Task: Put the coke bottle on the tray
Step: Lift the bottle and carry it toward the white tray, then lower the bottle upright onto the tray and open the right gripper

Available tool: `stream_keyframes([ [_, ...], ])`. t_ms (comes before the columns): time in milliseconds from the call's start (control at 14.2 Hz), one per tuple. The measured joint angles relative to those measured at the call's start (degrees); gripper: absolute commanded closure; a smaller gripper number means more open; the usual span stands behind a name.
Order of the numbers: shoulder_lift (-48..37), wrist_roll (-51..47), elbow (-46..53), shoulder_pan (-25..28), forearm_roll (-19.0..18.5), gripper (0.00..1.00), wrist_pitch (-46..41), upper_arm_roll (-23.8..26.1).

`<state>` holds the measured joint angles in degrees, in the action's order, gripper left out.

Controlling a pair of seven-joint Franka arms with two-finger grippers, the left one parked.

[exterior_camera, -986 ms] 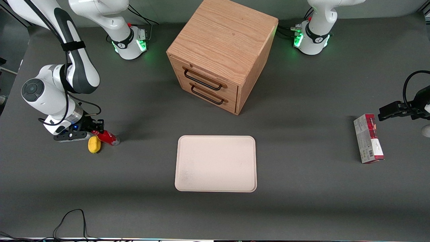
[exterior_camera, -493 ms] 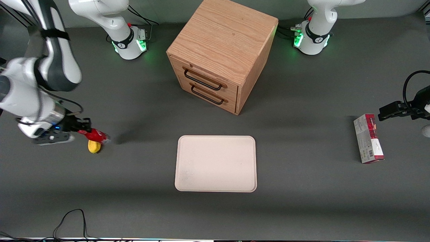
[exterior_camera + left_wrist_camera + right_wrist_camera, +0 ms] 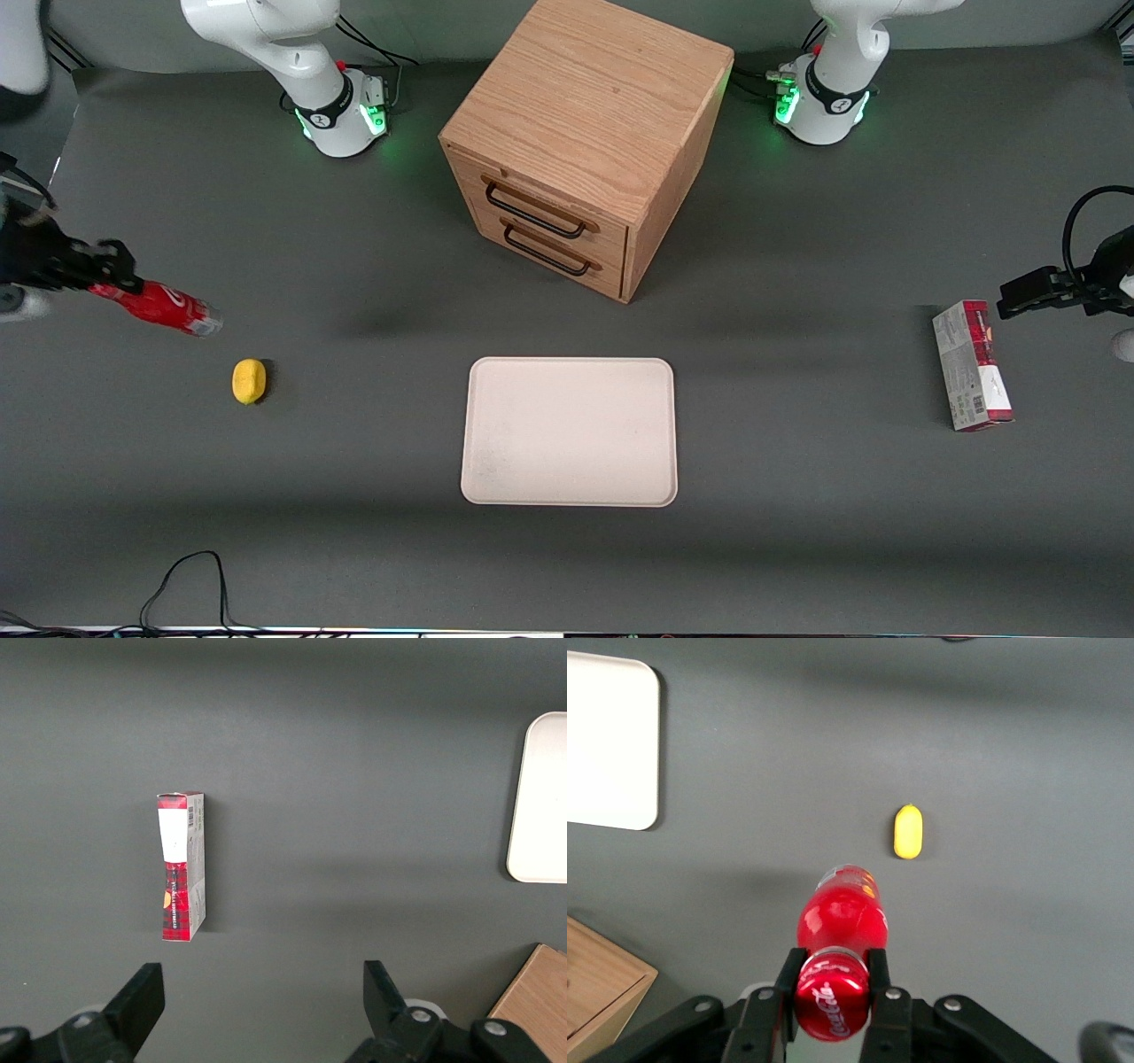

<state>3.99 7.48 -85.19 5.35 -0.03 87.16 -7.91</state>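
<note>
The coke bottle [image 3: 159, 306] is red with white script and a silvery base, and it hangs tilted in the air at the working arm's end of the table. My gripper [image 3: 104, 276] is shut on its capped end, base pointing toward the table. In the right wrist view the red cap of the coke bottle [image 3: 833, 992] sits clamped between the two black fingers [image 3: 788, 979] of the gripper [image 3: 833, 981]. The cream-white tray [image 3: 570, 431] lies flat near the table's middle, in front of the cabinet's drawers; a corner of the tray [image 3: 609, 744] shows in the right wrist view.
A yellow lemon-like lump [image 3: 249, 381] lies on the table below the lifted bottle, also seen as a lump [image 3: 908, 831] from the wrist. A wooden drawer cabinet [image 3: 585, 142] stands farther from the front camera than the tray. A red-and-grey carton [image 3: 972, 365] lies toward the parked arm's end.
The gripper has lifted the bottle off the table from beside the yellow lump and carried it up and outward, toward the working arm's edge. The lump stayed put.
</note>
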Motion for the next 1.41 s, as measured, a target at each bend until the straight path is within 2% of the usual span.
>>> stream_keyframes([
  [282,3.1,0.2,5.3,0.3,0.2,0.86,-0.7,2.4],
  [704,21.8,-1.2,25.0,2.3,0.0,0.87,-0.6,14.0],
  [845,26.3,-2.2,29.2,5.9,-1.8,0.87,-0.6,15.1],
  [986,29.0,-5.0,31.8,11.8,-4.7,0.87,0.1,15.3],
  [1127,30.2,-6.8,32.9,16.4,-5.6,0.87,1.4,15.4],
  [1408,31.5,-7.0,33.4,18.7,-5.8,0.87,4.1,15.4],
])
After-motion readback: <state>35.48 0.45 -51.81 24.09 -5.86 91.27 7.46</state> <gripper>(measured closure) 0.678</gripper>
